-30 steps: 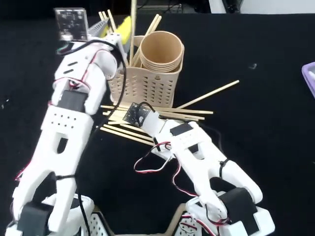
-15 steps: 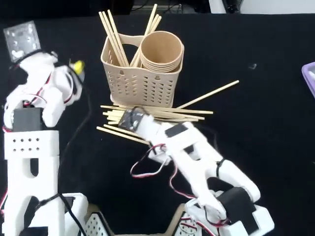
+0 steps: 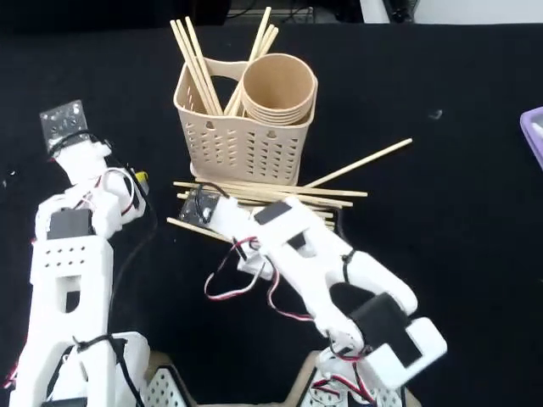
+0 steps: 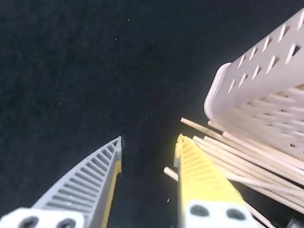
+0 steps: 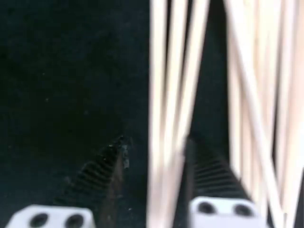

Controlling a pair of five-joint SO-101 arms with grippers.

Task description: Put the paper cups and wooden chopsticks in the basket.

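Fingers of the right gripper [image 5: 156, 141] are spread around a few wooden chopsticks [image 3: 339, 192], which lie piled on the black table [image 3: 441, 237] just in front of the basket [image 3: 242, 148]. Stacked paper cups [image 3: 280, 85] and more sticks stand inside the basket. Beside the pile, the left gripper [image 4: 148, 138] hangs with its fingers apart and nothing between them.

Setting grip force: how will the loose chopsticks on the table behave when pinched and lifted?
The chopsticks are probably stiff and light: thin, straight wood. Apt to roll or pivot, lying criss-crossed in a loose pile. Several sit between the open fingers of the right gripper, so some may lift together.
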